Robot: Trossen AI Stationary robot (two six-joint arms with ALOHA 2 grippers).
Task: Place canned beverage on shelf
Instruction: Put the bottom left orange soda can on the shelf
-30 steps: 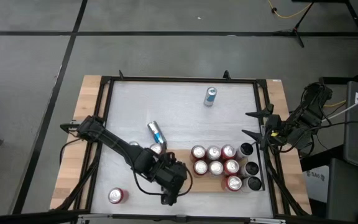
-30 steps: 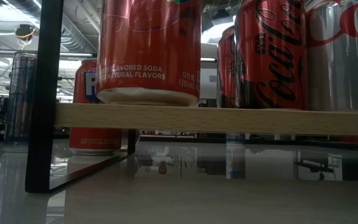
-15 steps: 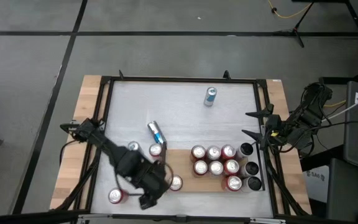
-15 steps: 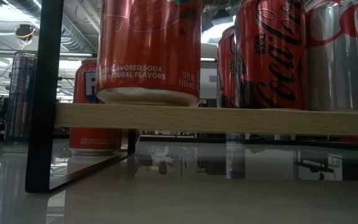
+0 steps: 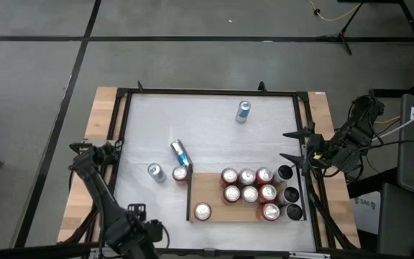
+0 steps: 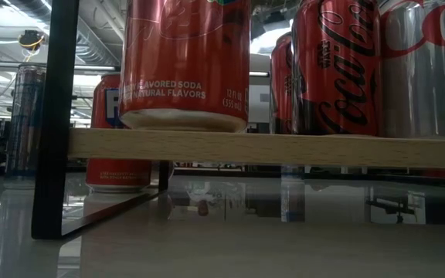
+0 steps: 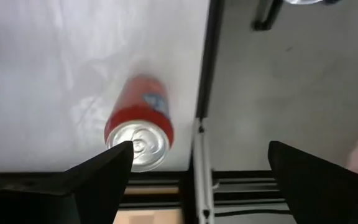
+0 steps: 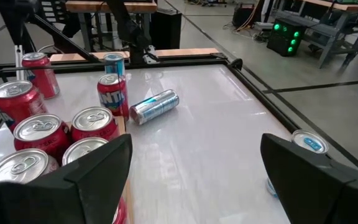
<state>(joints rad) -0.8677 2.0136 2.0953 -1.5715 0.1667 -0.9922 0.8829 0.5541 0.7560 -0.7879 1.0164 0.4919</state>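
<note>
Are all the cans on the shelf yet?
Not yet. Done: a cluster of cans stands on the shelf. In hand: nothing; the open left gripper hovers over a red can near the table's corner. Left: that one, a silver can, a second red can, a lying blue can and a far blue can. The right gripper waits open.

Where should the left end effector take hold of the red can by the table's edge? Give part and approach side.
Grip the red can across its round side wall, coming down from above: it stands upright, lid up. The open left end effector hangs off-centre, toward the black table rail, so centre it first.
</note>
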